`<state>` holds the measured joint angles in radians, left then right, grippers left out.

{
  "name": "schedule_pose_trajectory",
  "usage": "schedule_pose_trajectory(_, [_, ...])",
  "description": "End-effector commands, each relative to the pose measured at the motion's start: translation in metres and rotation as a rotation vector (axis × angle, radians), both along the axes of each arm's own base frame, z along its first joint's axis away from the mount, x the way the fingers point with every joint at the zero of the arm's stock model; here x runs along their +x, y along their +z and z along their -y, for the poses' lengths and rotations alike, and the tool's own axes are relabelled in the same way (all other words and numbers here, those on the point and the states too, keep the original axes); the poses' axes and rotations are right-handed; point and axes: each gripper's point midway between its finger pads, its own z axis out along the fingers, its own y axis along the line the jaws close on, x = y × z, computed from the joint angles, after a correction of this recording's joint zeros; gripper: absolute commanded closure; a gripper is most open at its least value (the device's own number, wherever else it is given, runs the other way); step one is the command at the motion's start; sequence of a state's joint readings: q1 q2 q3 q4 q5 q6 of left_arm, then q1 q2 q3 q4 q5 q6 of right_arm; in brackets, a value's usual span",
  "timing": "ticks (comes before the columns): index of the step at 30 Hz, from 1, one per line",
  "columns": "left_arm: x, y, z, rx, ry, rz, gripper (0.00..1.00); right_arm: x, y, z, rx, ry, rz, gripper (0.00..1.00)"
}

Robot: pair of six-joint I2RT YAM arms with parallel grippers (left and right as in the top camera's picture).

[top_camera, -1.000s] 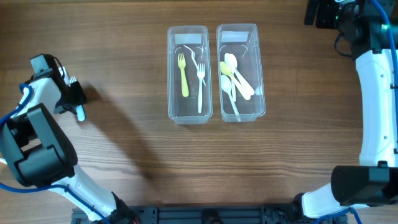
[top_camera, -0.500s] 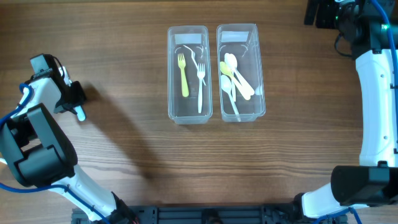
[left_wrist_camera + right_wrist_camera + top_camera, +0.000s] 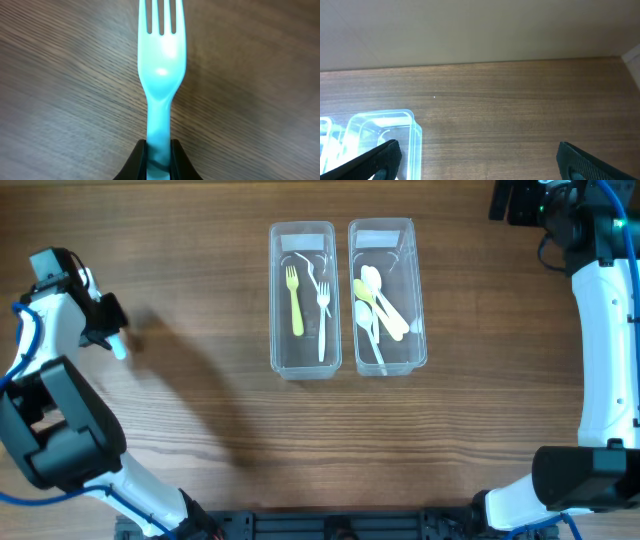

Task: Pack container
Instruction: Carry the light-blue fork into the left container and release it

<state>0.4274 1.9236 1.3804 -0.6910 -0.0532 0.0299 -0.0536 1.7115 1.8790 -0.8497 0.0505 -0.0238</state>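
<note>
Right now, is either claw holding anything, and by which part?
Left claw grips the light blue fork by its handle end; right claw holds nothing.

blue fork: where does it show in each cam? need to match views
Overhead: blue fork near the far left edge, sticking out of the left gripper.
Left wrist: fills the centre of the frame, tines at the top, handle clamped in the jaws at the bottom edge.
Right wrist: not in it.
Shared landmark: the wood-grain table, visible in all three views.
</note>
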Motion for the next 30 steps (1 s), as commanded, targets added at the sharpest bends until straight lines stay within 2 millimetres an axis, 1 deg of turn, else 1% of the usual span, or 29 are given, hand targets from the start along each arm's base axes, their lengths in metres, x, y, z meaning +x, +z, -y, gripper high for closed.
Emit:
schedule_pose_trajectory(1, [0.020,0.050,0.011,-0.014,0.001,0.140,0.96,0.001,-0.004,0.004,-0.012,-0.015,-0.007,0.00])
schedule_pose_trajectory(4, [0.028,0.074,0.034,-0.012,-0.055,0.191,0.96,0.001,-0.004,0.004,-0.012,-0.015,-0.007,0.00])
schedule_pose_trajectory(5, [0.033,0.088,0.049,-0.006,-0.091,0.215,0.96,0.001,-0.004,0.004,-0.012,-0.015,-0.007,0.00])
schedule_pose_trajectory(7, [0.039,0.104,0.069,-0.014,-0.122,0.247,0.96,0.001,-0.004,0.004,-0.012,-0.015,-0.007,0.01])
schedule_pose_trajectory(9, [0.047,0.125,0.107,-0.063,-0.208,0.295,0.96,0.001,-0.004,0.004,-0.012,-0.015,-0.007,0.00])
schedule_pose_trajectory(10, [0.049,0.134,0.123,-0.083,-0.244,0.313,0.96,0.001,-0.004,0.004,-0.012,-0.015,-0.007,0.00])
schedule_pose_trajectory(11, [0.052,0.145,0.141,-0.107,-0.256,0.335,0.96,0.001,-0.004,0.004,-0.013,-0.015,-0.007,0.00])
schedule_pose_trajectory(12, [0.053,0.152,0.154,-0.131,-0.261,0.353,0.96,0.001,-0.004,0.004,-0.012,-0.015,-0.007,0.00])
schedule_pose_trajectory(14, [0.057,0.169,0.192,-0.197,-0.303,0.396,0.96,0.001,-0.004,0.004,-0.012,-0.015,-0.007,0.00])
schedule_pose_trajectory(15, [0.057,0.174,0.210,-0.226,-0.323,0.406,0.96,0.001,-0.004,0.004,-0.012,-0.015,-0.007,0.00])
schedule_pose_trajectory(17, [0.056,0.178,0.234,-0.253,-0.349,0.409,0.96,0.001,-0.004,0.004,-0.012,-0.015,-0.007,0.00])
schedule_pose_trajectory(18, [0.054,0.178,0.254,-0.266,-0.386,0.403,0.96,0.001,-0.004,0.004,-0.012,-0.015,-0.007,0.01])
schedule_pose_trajectory(20, [0.048,0.178,0.285,-0.282,-0.455,0.394,0.96,0.001,-0.004,0.004,-0.012,-0.015,-0.007,0.00])
schedule_pose_trajectory(22, [0.042,0.178,0.310,-0.294,-0.512,0.389,0.96,0.001,-0.004,0.004,-0.012,-0.015,-0.007,0.00])
schedule_pose_trajectory(23, [0.037,0.178,0.328,-0.301,-0.552,0.385,0.96,0.001,-0.004,0.004,-0.013,-0.015,-0.007,0.00])
schedule_pose_trajectory(27, [0.027,0.169,0.361,-0.297,-0.605,0.357,0.96,0.001,-0.004,0.004,-0.012,-0.015,-0.007,0.01])
schedule_pose_trajectory(30, [0.024,0.154,0.379,-0.291,-0.640,0.317,0.96,0.001,-0.004,0.004,-0.012,-0.015,-0.007,0.00])
